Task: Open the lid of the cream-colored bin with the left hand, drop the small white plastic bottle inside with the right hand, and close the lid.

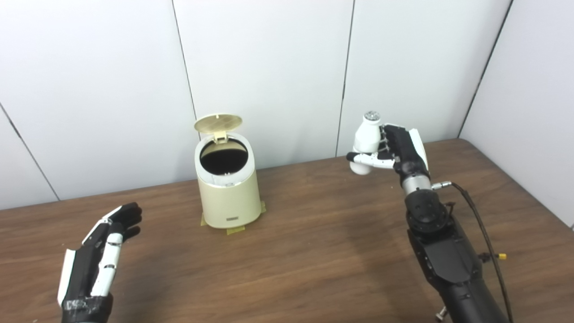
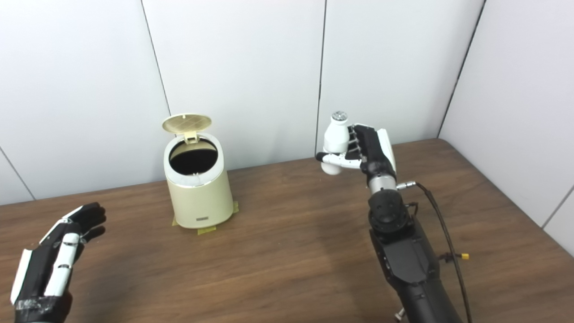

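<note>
Clearly upright at frame centre-right, the small white plastic bottle [image 1: 365,141] with a silvery cap is clasped in the right hand [image 1: 401,150], raised off the brown wooden table [image 1: 314,251]. Centre-left stands the cream-colored cylindrical bin [image 1: 228,193], its round lid [image 1: 218,122] tipped up. The left hand [image 1: 101,253] is half curled, lower left. Pale wall panels [image 1: 269,67] stand behind.

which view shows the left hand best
Left eye view: the left hand, half curled and empty, sits fully inside the frame. In the right eye view it is pushed into the bottom-left corner, its wrist cut by the edge.
</note>
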Controlling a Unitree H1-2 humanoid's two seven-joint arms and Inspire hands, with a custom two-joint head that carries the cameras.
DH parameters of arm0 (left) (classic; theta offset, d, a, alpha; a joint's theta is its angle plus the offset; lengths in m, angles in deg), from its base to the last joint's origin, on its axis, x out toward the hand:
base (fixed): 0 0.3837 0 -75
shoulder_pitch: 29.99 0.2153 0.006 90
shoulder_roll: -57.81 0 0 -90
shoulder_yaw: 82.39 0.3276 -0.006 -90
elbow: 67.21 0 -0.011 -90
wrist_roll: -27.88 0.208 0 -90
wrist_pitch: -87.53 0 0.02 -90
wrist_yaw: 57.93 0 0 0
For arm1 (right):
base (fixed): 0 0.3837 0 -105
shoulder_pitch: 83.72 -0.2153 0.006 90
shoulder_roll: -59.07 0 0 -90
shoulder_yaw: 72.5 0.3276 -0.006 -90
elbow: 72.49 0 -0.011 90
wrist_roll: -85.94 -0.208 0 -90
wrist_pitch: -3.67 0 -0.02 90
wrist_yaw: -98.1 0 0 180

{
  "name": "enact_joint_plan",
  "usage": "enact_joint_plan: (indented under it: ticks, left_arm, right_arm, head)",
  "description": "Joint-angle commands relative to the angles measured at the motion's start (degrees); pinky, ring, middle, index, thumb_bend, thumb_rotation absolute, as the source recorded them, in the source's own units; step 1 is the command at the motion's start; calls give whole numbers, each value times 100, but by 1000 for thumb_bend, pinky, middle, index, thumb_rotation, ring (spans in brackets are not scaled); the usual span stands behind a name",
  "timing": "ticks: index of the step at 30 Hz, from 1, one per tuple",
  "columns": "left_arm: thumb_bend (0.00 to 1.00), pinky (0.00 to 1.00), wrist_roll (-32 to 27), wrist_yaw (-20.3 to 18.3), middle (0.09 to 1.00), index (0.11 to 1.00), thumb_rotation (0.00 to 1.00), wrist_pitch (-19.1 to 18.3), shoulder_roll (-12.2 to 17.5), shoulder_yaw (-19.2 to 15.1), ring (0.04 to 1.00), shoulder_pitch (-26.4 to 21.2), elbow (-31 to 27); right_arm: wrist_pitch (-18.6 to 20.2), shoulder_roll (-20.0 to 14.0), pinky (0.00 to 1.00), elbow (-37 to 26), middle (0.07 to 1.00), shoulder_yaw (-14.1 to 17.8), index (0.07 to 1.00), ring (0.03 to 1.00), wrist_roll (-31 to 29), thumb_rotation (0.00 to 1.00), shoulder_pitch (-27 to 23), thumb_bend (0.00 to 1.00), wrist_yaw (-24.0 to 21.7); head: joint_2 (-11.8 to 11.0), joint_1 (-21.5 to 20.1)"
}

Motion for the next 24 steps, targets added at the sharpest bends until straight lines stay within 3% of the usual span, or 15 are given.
enact_joint_plan:
  ticks: [1, 13, 22, 24]
  left_arm:
    - [237, 797, 103, 95, 792, 785, 719, 242, -28, 28, 810, -222, -101]
    - [245, 814, 102, 128, 797, 793, 712, 221, -101, 102, 823, -241, -74]
    - [269, 803, 208, 152, 816, 807, 708, 284, -180, 248, 832, -284, 59]
    - [247, 798, 269, 208, 814, 800, 811, 186, -230, 267, 829, -276, 14]
  right_arm:
    - [65, 12, 354, -371, 505, -47, 484, 428, -10, 0, -289, 518, -173]
    - [540, 265, 348, -955, 499, -384, 490, 428, 202, 0, -459, 519, -652]
    - [524, 438, 332, -1376, 497, -650, 495, 421, 209, 0, -627, 518, -1041]
    - [685, 544, 327, -1511, 503, -639, 489, 422, 109, 0, -672, 518, -1121]
  head:
    - [3, 30]
    - [-24, 235]
    - [-67, 631]
    - [-69, 743]
